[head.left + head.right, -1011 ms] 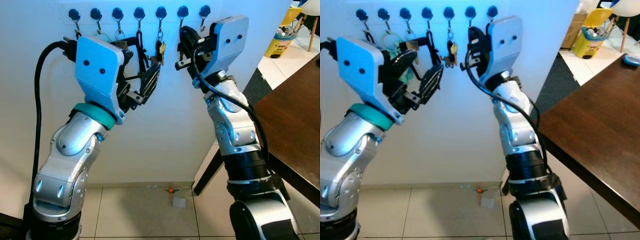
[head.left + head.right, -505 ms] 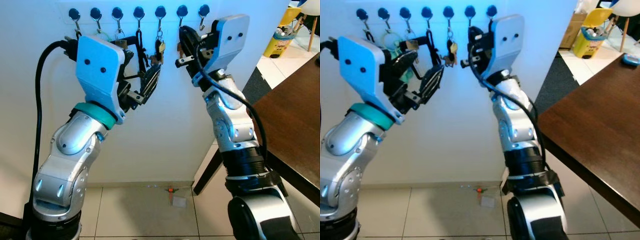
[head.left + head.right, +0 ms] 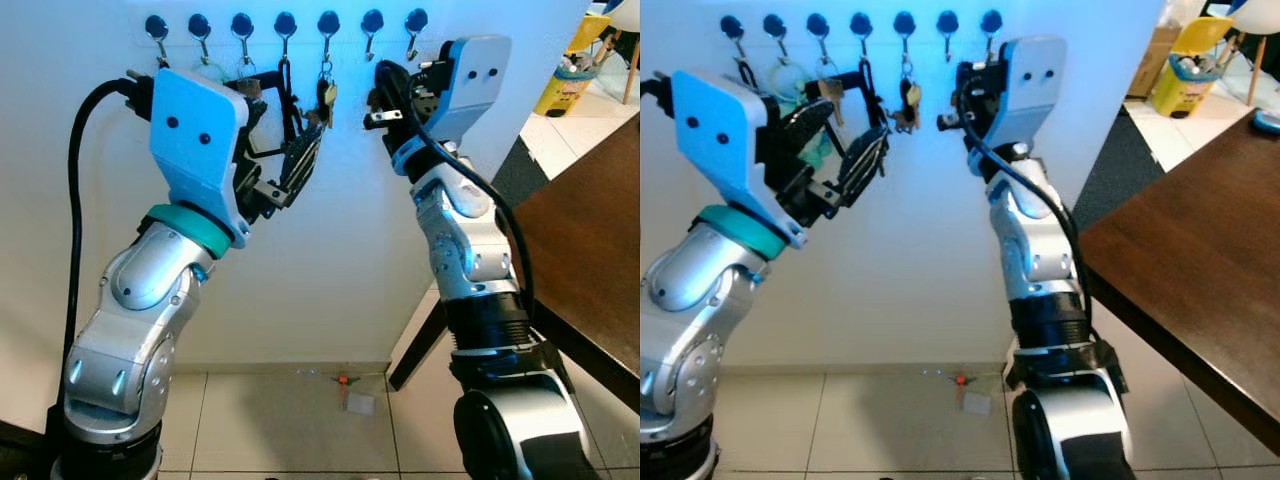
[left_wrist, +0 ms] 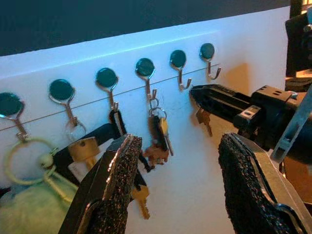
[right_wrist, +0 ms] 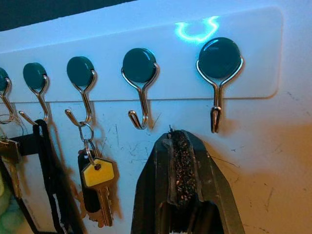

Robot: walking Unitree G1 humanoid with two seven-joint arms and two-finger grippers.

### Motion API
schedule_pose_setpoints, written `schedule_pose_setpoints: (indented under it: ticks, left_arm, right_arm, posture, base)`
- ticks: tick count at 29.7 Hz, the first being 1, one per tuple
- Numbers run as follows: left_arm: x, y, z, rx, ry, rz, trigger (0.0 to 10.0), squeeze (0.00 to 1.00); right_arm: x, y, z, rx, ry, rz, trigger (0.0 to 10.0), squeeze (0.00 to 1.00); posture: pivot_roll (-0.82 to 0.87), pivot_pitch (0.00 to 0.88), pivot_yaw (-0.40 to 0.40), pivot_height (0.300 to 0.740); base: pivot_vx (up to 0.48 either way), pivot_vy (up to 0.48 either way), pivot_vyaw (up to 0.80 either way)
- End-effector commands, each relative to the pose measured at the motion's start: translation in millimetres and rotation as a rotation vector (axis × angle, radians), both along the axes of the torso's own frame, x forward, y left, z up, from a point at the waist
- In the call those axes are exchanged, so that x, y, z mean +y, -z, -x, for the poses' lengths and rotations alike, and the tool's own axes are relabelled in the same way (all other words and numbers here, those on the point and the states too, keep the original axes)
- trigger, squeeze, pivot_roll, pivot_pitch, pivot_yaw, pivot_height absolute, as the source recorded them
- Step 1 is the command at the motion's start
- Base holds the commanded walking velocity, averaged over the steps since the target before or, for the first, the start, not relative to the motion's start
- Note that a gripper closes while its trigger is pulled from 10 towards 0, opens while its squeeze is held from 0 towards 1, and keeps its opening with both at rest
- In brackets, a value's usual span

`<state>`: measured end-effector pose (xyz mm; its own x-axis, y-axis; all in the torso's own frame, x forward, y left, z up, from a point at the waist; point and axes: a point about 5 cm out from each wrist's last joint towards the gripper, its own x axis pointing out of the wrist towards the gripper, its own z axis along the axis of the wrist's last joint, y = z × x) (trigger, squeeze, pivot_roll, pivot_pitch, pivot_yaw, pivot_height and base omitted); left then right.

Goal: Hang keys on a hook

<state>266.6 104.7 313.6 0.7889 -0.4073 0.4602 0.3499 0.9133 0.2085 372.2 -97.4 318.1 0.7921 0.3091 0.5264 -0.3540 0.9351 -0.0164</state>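
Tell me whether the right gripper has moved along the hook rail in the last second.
Yes. The right gripper has shifted toward the robot's right: its tips sat under the sixth hook and now lie between it and the end hook.

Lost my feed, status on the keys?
Right pincer shut, below two bare hooks. Left pincer open, idle. Keys hanging from right pincer. Nothing obstructing.

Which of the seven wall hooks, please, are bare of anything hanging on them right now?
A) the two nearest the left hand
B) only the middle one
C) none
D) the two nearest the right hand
D: the two hooks by the right hand hang bare, beside the yellow-capped key bunch.
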Motion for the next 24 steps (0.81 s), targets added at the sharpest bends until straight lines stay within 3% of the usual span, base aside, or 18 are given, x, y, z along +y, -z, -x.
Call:
schedule_pose_setpoints:
  ticks: [1,6,15,24]
  left_arm:
    - [-0.5,-0.3,2.1,0.000,0.005,-0.007,10.0,0.00]
    - [-0.6,-0.2,2.1,0.001,0.005,-0.009,10.0,0.00]
    - [-1.3,0.2,2.0,0.000,0.011,-0.009,10.0,0.00]
    - [-1.5,-0.1,1.4,0.002,0.015,-0.010,10.0,0.00]
  right_arm:
    - [-3.4,2.1,-0.1,0.005,0.020,-0.006,10.0,0.00]
    - [-3.0,3.3,1.5,-0.002,0.015,0.005,10.0,0.00]
    - [7.7,11.3,27.3,-0.101,-0.132,0.175,10.0,0.00]
    - [4.1,-0.2,34.0,-0.185,-0.111,0.159,10.0,0.00]
  posture:
    - [-0.04,0.104,0.109,0.740]
    - [-0.04,0.104,0.109,0.740]
    - [-0.04,0.099,0.109,0.740]
    - [-0.04,0.102,0.115,0.740]
  base:
    - [0.000,0.000,0.00]
    - [0.000,0.000,0.00]
    - [0.000,0.000,0.00]
    - [0.000,0.000,0.00]
